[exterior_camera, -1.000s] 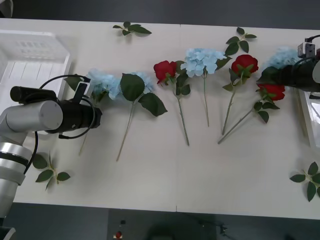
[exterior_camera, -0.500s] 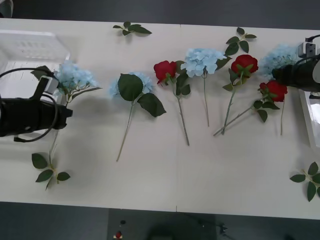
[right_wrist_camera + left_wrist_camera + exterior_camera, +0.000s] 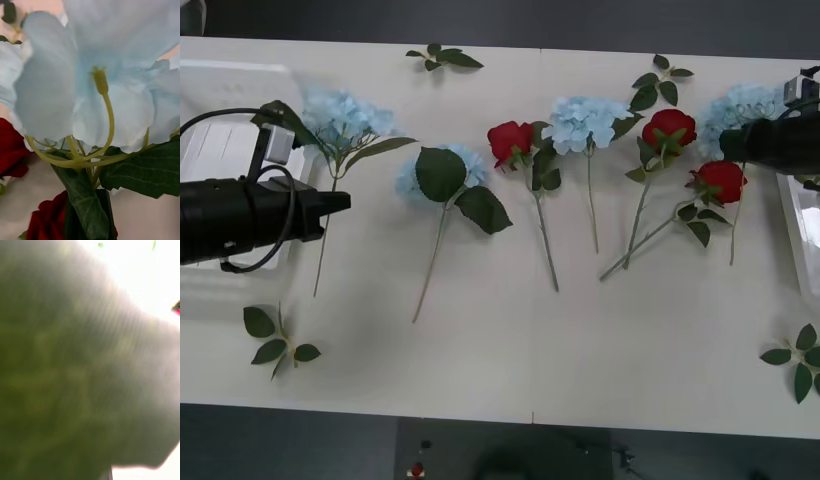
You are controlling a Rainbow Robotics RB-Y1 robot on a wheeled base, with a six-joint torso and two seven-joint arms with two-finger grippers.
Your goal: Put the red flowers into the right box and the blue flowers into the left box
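Blue flowers: papery pale cluster, thin stem pinched in left gripper, beside slotted left box
Right gripper: fingers just below blue bloom, shut on its stem
Red flowers: velvety rose just beside it

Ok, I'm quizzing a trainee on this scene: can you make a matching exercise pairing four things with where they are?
1 left gripper
2 right gripper
3 green leaf sprig nearest the left arm
4 slotted white plastic tray

A table's far left corner
B beside the rightmost pale blue flower cluster and a red rose
C at the leftmost pale blue flower cluster's stem
D table's front left, by the edge

Pairs: 1-C, 2-B, 3-D, 4-A.
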